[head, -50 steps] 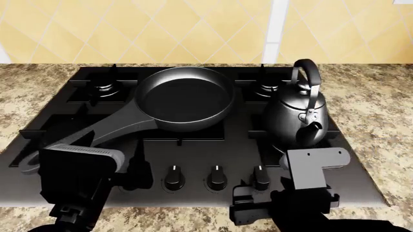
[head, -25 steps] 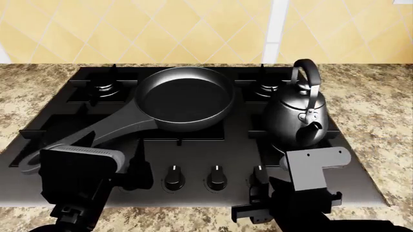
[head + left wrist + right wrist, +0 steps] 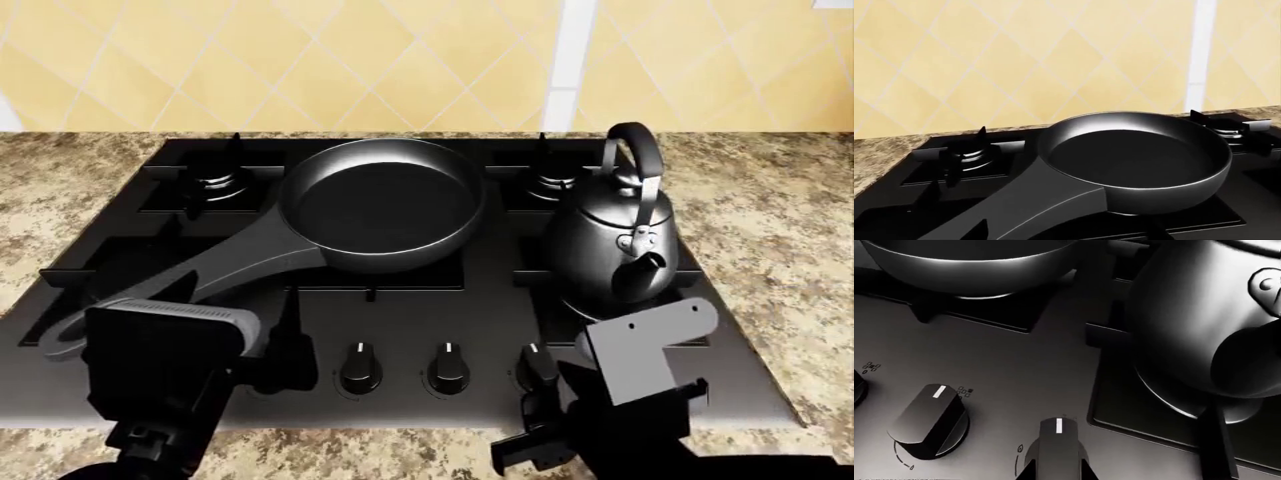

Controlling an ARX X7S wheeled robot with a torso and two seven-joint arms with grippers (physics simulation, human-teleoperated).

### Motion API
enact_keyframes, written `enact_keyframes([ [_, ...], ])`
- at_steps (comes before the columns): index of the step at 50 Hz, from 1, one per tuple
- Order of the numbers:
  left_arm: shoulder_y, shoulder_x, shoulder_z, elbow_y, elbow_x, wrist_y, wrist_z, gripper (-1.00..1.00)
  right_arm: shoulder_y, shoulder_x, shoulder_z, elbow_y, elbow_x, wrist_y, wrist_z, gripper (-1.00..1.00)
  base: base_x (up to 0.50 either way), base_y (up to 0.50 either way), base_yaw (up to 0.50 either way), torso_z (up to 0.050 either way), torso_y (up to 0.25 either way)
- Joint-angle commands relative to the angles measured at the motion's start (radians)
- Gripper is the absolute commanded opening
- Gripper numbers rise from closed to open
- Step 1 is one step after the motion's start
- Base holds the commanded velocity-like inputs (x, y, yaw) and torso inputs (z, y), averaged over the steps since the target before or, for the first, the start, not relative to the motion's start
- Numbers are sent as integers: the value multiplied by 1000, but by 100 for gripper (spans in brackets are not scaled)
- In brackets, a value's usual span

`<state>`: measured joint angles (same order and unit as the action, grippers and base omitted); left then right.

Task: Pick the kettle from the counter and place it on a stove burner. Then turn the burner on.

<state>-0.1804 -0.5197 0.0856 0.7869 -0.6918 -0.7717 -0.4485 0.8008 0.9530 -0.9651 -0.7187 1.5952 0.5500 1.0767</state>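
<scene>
Kettle (image 3: 613,245) on front-right stove burner (image 3: 627,310)

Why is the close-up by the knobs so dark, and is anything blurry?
Right wrist view: sharp but dim, the black hob lit only by soft sheen on the kettle and pan. Head view: evenly lit, crisp. Left wrist view: bright tiles, slightly soft.

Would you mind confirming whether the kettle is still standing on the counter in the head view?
No, the kettle stands on the front right grate of the black hob, not on the counter.
</scene>
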Motion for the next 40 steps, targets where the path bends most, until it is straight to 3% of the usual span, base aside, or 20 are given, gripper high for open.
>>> enact_keyframes([
  [1, -4, 1, 8, -7, 0, 1, -3, 100, 3, 32, 1, 40, -57, 24, -96, -100, 13, 0, 3, 0, 0],
  [24, 4, 2, 22, -22, 10, 18, -2, 100, 49, 92, -29, 17, -67, 137, -243, -100, 0, 0, 0, 0, 0],
  [40, 4, 0, 28, -20, 8, 21, -6, 100, 40, 152, -59, -5, -246, 170, -453, -100, -3, 0, -3, 0, 0],
])
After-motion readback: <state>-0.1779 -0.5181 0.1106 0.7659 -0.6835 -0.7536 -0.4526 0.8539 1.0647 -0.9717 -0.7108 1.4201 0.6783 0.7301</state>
